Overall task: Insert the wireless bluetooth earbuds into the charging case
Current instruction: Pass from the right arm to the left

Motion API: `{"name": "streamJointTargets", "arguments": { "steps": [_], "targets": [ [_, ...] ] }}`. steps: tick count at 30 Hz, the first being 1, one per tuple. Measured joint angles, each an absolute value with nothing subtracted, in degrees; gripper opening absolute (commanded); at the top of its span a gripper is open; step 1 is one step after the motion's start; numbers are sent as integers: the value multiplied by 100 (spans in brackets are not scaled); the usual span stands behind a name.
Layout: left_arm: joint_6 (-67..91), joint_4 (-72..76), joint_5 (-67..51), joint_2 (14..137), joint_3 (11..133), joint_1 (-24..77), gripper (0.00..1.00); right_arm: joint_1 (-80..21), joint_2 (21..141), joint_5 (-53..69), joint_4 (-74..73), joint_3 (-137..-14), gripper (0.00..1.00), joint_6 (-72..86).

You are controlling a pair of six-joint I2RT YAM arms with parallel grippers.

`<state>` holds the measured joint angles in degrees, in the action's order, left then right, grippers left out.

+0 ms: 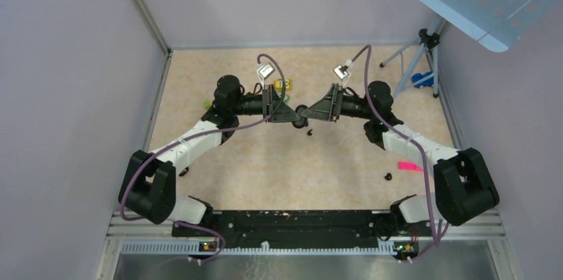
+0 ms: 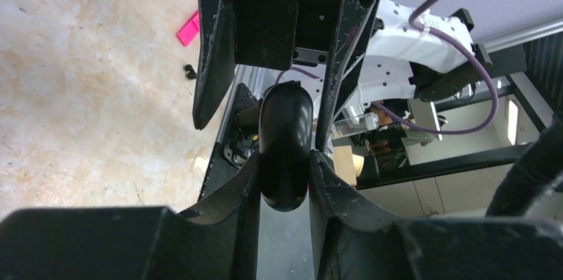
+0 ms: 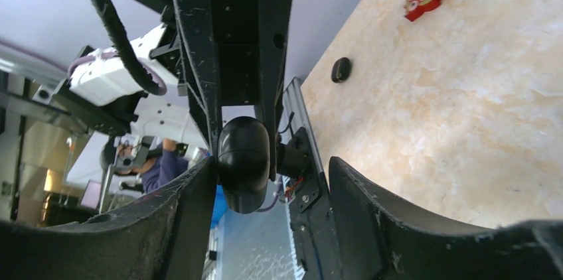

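From above, both my arms reach inward, left gripper and right gripper meeting at the charging case; an earbud lies near it. Left wrist: clamped on the case. Right wrist: jaws apart around the case, one possibly touching.

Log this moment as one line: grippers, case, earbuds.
left gripper: shut on charging case | right gripper: open, straddling same case | earbuds: both loose on table

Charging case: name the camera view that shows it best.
Left wrist view: the charging case fills the centre, edge-on, pinched in the left gripper. The right wrist view shows it nearly as large, partly hidden by fingers. The top view shows it as a small dark blob.
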<state>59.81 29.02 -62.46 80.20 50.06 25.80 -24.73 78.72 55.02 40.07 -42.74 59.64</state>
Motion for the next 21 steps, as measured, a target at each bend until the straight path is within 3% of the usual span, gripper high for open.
{"name": "streamJointTargets", "arguments": {
  "steps": [7, 21],
  "targets": [
    [6049, 2891, -5935, 7999, 4952, 2530, 0, -2469, 7568, 4858, 3177, -4274, 62, 5647],
    [6213, 2971, -5758, 7996, 4845, 2401, 0, -2469, 7502, 4438, 3039, -4150, 61, 5640]
  ]
}}
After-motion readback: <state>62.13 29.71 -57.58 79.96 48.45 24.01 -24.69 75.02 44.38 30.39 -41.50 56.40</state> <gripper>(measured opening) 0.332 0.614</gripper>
